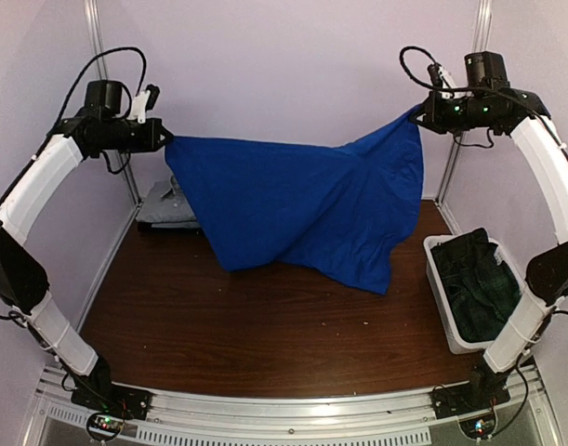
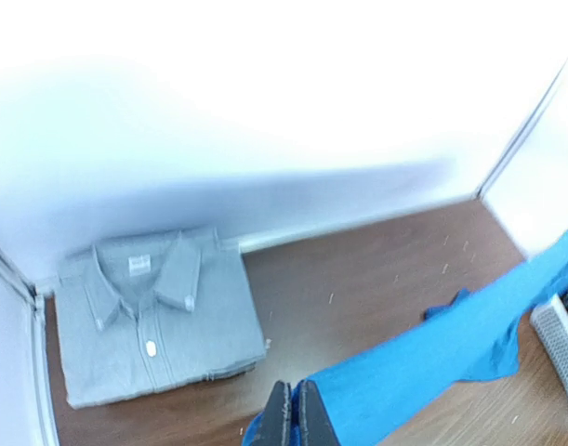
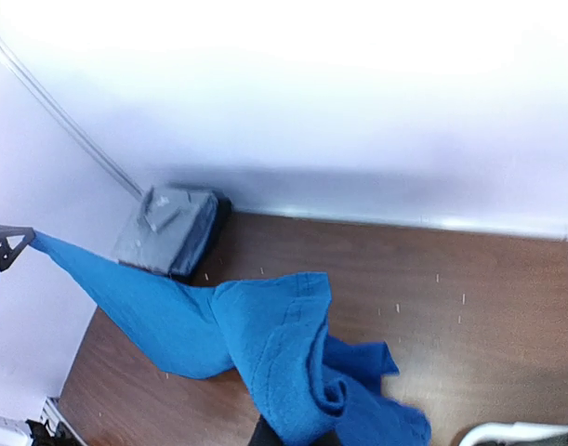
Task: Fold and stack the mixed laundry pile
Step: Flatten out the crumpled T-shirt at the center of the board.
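A small white tag (image 2: 139, 266) inside the shirt's (image 2: 158, 311) collar was too blurred to read. The shirt, pale grey, buttoned and folded square, lay at the upper left of the brown wood-grain table (image 1: 265, 334). The blue cloth (image 1: 302, 218), soft and creased, hung stretched across the middle of the top view. The left claw (image 1: 165, 139) was clamped on one corner and the right claw (image 1: 420, 114) on the other. A crumpled green-black piece (image 1: 479, 279) filled the white rectangular bin (image 1: 448, 321) at lower right.
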Motion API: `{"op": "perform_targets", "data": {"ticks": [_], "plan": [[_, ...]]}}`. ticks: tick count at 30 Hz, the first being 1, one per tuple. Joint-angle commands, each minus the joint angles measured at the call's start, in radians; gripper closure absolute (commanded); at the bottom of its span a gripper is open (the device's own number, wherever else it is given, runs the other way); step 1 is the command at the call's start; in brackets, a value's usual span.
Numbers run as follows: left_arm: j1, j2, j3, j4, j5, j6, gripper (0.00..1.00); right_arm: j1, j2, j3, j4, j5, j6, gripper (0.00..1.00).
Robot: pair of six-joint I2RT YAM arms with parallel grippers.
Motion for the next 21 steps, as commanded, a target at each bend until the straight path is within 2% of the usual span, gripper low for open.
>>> {"op": "perform_targets", "data": {"ticks": [1,5,15,21], "plan": [[0.007,-0.006,0.232,-0.065,-0.008,-0.087,1.0,-0.009,0.057,0.241,0.005,0.023,-0.017,1.0],[-0.001,-0.029,0.343,-0.091,0.055,-0.08,1.0,-0.007,0.012,0.311,0.044,0.005,-0.019,1.0],[-0.131,-0.297,0.245,-0.022,0.073,-0.04,1.0,0.017,-0.268,0.248,0.127,-0.09,-0.045,1.0],[-0.144,-0.41,0.261,-0.005,0.052,-0.049,1.0,0.017,-0.357,0.297,0.149,-0.145,0.002,1.0]]}}
